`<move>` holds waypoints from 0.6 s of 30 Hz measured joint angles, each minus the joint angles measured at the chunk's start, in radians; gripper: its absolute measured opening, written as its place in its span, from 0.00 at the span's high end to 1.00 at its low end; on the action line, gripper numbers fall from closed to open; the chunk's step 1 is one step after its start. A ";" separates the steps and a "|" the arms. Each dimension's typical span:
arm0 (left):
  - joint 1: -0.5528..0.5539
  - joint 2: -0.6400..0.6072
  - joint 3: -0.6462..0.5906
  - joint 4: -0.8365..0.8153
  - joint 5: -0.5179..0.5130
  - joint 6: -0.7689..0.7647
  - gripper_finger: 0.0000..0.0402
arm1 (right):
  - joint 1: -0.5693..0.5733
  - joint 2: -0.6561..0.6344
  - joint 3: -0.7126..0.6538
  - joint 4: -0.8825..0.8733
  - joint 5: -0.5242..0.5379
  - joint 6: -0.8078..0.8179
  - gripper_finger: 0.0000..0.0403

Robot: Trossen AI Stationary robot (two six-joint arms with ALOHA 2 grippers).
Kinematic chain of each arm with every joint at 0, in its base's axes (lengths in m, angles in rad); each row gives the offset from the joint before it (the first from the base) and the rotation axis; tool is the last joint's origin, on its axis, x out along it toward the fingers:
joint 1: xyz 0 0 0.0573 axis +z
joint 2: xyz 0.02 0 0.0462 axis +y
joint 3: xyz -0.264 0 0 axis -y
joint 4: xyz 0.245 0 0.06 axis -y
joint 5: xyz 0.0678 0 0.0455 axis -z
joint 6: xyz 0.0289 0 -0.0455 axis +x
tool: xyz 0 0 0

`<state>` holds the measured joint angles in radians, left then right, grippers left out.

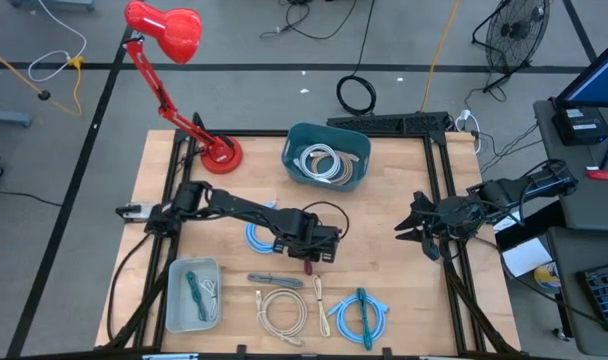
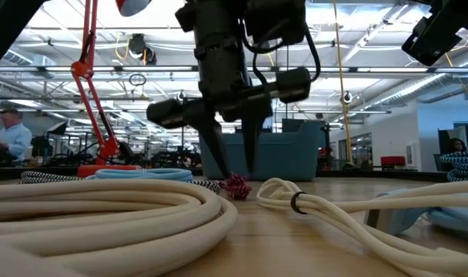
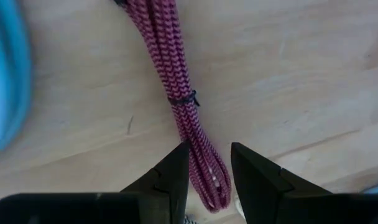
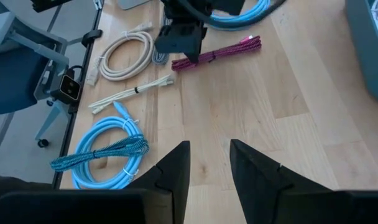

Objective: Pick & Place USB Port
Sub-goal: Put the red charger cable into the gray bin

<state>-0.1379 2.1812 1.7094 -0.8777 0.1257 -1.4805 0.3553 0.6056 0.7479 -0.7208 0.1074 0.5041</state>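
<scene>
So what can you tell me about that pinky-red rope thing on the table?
The magenta braided cable is folded into a narrow bundle of side-by-side strands, cinched near the middle by a thin dark tie. Its woven sleeve looks like fabric. It lies flat on the wooden table, near the middle. The left pincer straddles one looped end with its fingers open on either side, not yet squeezing it.

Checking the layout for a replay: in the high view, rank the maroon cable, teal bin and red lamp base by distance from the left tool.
1. Maroon cable, right under the left tool.
2. Teal bin, at the table's far edge.
3. Red lamp base, far-left corner, only slightly farther.
</scene>
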 joint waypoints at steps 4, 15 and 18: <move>0.002 0.021 0.001 0.014 0.021 0.006 0.70 | 0.000 0.000 0.000 0.005 -0.002 0.003 0.74; 0.006 0.031 0.001 -0.003 0.029 0.006 0.70 | 0.000 0.000 0.000 0.006 -0.003 0.005 0.74; 0.006 0.030 0.001 -0.003 0.029 0.007 0.70 | 0.000 0.000 0.000 0.006 -0.003 0.002 0.74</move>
<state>-0.1314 2.2116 1.7107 -0.8803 0.1543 -1.4739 0.3553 0.6052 0.7479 -0.7147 0.1040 0.5058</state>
